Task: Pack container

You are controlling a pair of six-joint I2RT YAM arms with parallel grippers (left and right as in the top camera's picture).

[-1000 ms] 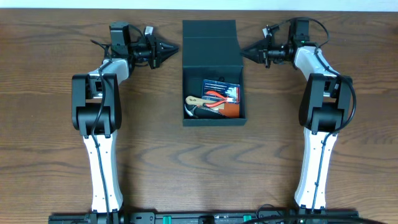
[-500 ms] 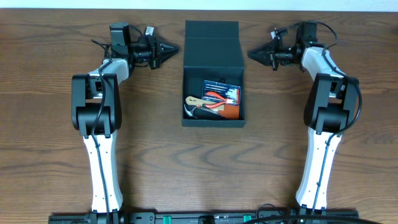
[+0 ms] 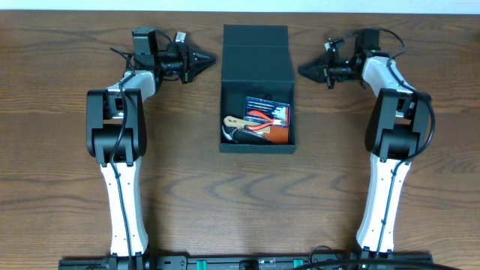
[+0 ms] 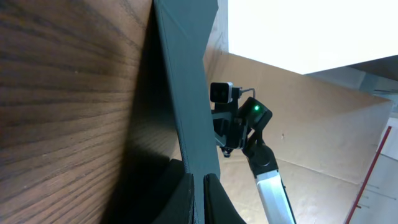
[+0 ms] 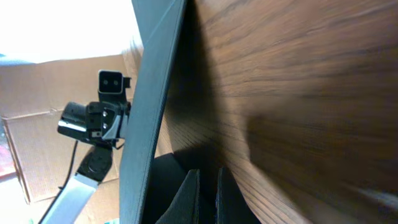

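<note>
And there was the container (image 3: 257, 145), dark and square, sitting out on the wooden worktop (image 3: 187, 195) right between the two arms. It was wide open, with its lid (image 3: 255, 46) thrown back flat on the side of the container farthest from the arm bases.

Plenty was packed in there! A blue-and-red case (image 3: 271, 103) lay against the container's lid-side wall, and red-handled pliers (image 3: 259, 117) rested across it. A wooden-handled tool (image 3: 232, 120) was tucked by the container's left wall. Something orange (image 3: 280, 133) sat in the corner nearest the right arm's base, though what it was could not be told.

The left arm (image 3: 120, 135) reached up level with the lid, just left of the container. The left jaws were pressed together to a point, aimed at the lid's left edge and just short of it, gripping nothing. From the left wrist, those dark fingers (image 4: 219, 200) showed only a hairline between them. The container's dark panel (image 4: 186, 93) rose edge-on ahead, and the other arm's wrist glowed green beyond it.

The right arm (image 3: 390, 135) mirrored that on the container's right side. The right jaws were also drawn together and empty, standing a little off the lid's right edge. The right wrist view showed its fingers (image 5: 185, 194) close together. The panel (image 5: 149, 93) stood edge-on in front, with bare wood beside it.
</note>
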